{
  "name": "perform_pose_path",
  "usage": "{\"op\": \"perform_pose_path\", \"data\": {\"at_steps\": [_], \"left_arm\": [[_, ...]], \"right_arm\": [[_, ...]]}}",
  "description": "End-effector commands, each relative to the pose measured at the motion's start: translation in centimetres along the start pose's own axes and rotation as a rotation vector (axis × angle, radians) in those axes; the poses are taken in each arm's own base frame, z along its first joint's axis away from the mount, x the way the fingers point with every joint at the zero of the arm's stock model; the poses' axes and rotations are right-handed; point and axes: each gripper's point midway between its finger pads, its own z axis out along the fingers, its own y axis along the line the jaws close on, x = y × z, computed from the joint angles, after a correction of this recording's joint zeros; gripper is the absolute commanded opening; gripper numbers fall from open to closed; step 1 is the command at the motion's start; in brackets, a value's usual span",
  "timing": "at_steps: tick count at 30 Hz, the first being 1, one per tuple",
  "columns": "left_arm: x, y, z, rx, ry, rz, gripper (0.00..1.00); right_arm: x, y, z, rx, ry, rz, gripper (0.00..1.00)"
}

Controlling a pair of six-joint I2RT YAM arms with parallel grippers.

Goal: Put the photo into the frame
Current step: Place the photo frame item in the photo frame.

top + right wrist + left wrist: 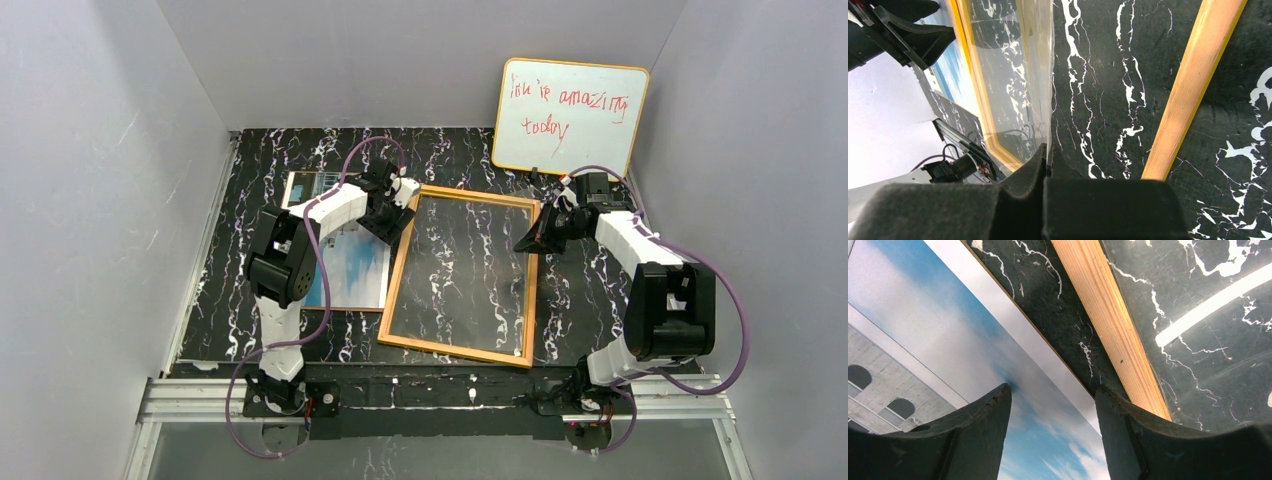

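Glossy photo (358, 270): lies flat and face up on the left of the desk (590, 290), just beside the frame's left rim and partly under the left arm.
Frame (1112, 325): lies flat in the middle of the desk, orange-wood side up, with a dark strip of desk between it and the photo.
Left end effector (1053, 390): jaws about half apart and holding nothing, one finger over the photo's right edge and the other over the frame's wooden rim.
Right end effector (1047, 160): fully closed at the frame's right side. It seems to pinch the edge of the clear pane (1013, 75), though glare makes that uncertain.
Risk, pane: a thin pinch on a slick edge could slip, dropping the pane back onto the frame.
Risk, photo: it lies flush on the desk, so fingers closing at its edge may crease it, scuff the gloss, or push it against the rim.
Risk, arms: both work close over the frame and could knock it askew.
Count: one photo, one frame, one pane, two end effectors, one whiteboard (570, 120).
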Motion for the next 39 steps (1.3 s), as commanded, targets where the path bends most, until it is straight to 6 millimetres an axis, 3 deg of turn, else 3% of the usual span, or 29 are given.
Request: {"op": "perform_pose_path", "data": {"at_steps": [1,7,14,24,33,39], "left_arm": [[2.6,-1.5,0.8,0.060,0.095,-0.001,0.60],[3.0,-1.6,1.4,0.063,0.110,0.000,0.60],[2.9,-2.0,1.7,0.070,0.113,0.007,0.60],[3.1,-2.4,1.9,0.080,0.119,0.017,0.60],[3.2,-2.9,2.0,0.082,0.126,0.031,0.59],[3.3,-2.8,1.9,0.082,0.124,0.032,0.59]], "right_arm": [[-1.2,1.3,-0.7,-0.040,-0.035,-0.040,0.01],[-2.0,4.3,-2.2,-0.158,-0.104,-0.123,0.01],[-1.4,6.3,-2.7,-0.280,-0.092,-0.142,0.01],[-1.5,6.6,-2.3,-0.313,-0.083,-0.107,0.01],[-1.6,8.7,-3.1,-0.434,-0.077,-0.101,0.01],[-1.3,8.9,-3.1,-0.458,-0.071,-0.079,0.01]]}}
